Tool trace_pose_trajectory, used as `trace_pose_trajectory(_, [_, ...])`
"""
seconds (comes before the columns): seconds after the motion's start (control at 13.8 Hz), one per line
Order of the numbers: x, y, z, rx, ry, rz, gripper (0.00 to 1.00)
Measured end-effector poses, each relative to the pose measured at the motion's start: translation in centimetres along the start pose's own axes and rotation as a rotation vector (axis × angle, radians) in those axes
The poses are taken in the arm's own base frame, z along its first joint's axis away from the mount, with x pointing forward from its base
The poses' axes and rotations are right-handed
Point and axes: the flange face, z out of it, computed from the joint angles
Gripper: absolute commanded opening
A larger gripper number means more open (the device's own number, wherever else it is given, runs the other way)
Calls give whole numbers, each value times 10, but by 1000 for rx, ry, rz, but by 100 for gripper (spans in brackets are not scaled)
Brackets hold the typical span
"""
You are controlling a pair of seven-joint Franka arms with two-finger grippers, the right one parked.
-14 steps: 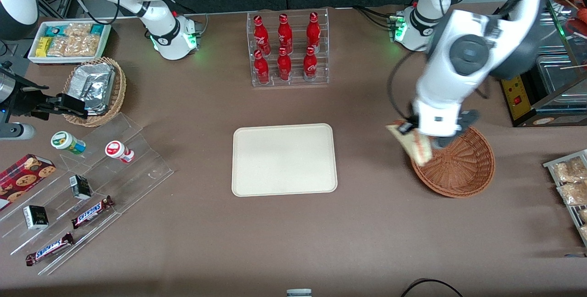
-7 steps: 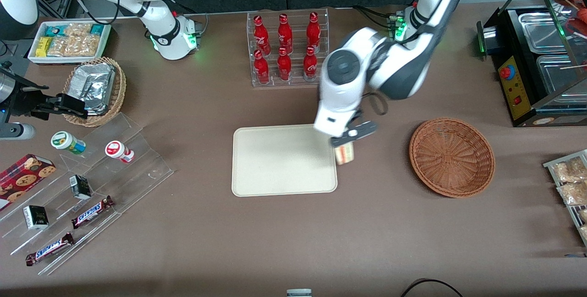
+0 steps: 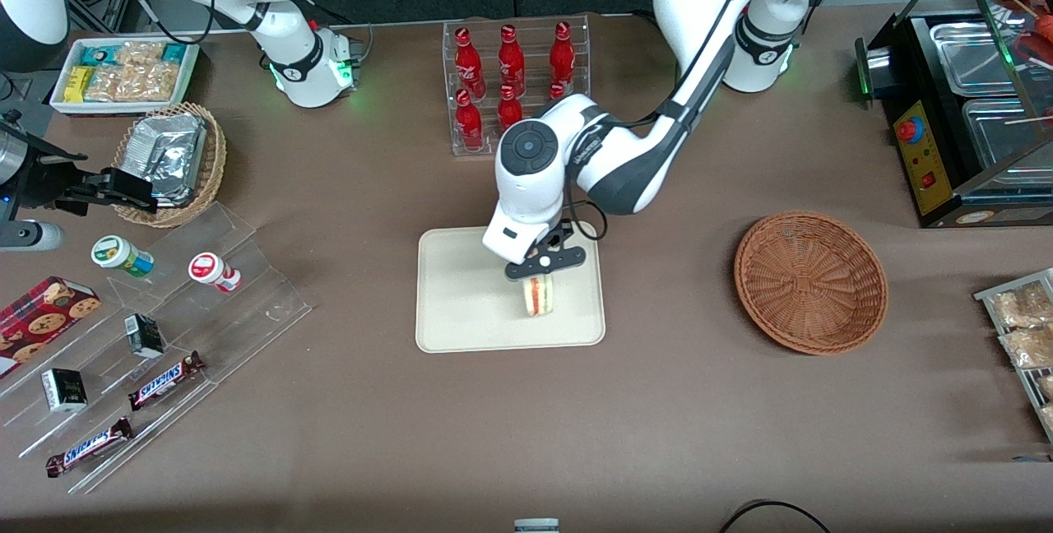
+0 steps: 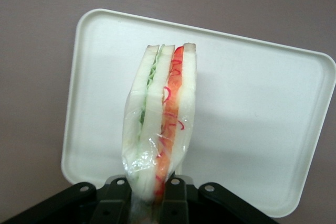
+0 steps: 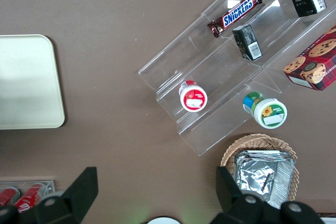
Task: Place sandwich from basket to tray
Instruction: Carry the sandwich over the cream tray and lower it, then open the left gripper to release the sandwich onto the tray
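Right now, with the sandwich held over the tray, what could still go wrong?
The claw grips the sandwich by one end, cut edge up, so on release it may topple instead of lying flat. It hangs nearer the basket-side rim of the tray, so a tumble could carry it onto the table.

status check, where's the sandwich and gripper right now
Gripper over the tray, shut on sandwich. Sandwich held, not released. Basket empty. Nothing in the way.

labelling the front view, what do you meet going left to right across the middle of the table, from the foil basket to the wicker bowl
tan basket of foil packets → clear display steps → tray → sandwich, held in the left arm's hand above the tray → reddish-brown basket
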Motion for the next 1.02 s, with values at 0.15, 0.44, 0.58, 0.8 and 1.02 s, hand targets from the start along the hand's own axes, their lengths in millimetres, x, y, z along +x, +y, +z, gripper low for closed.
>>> trace_pose_trajectory(0.15, [-12, 10, 27, 17, 11, 37, 20])
trace_pose_trajectory(0.44, [-21, 12, 76, 61, 3, 67, 20])
trace_pose_trajectory(0.58, [-19, 11, 81, 69, 5, 72, 51])
trace_pose_trajectory(0.8, [-19, 10, 82, 71, 6, 76, 100])
trace_pose_trajectory(1.02, [-17, 12, 78, 64, 11, 81, 100])
